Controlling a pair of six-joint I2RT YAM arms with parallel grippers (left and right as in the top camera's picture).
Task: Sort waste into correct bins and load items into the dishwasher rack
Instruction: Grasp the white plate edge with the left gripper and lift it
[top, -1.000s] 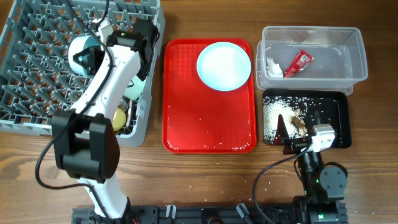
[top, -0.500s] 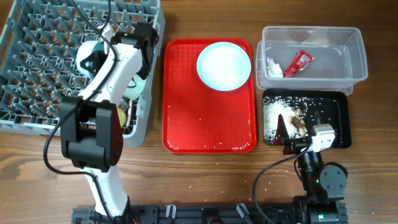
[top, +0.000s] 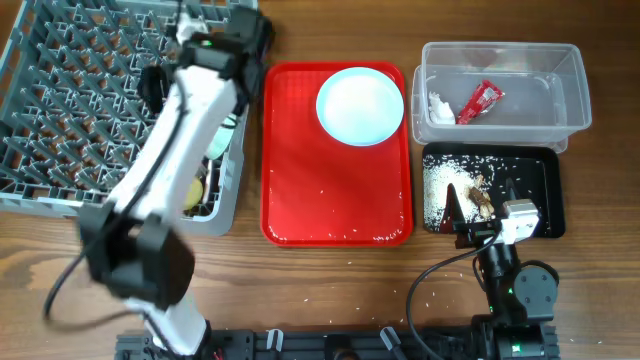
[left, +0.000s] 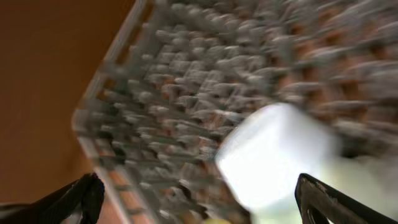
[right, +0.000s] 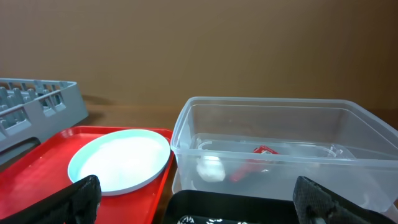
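While the left gripper (left: 199, 190) hangs spread over the pegged grey lattice plastic rack (top: 60, 90), the smooth round pale blue plate (top: 360, 105) lies on the flat red tray (top: 330, 200); the right gripper (right: 196, 193) gapes empty over the rim of the shallow black tray (top: 545, 175).

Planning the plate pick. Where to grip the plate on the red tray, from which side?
The rim at the edge nearest the robot, approached from that side. The plate lies flat on the red tray, with bare tray there; its far and right edges crowd the tray lip and the clear tub.
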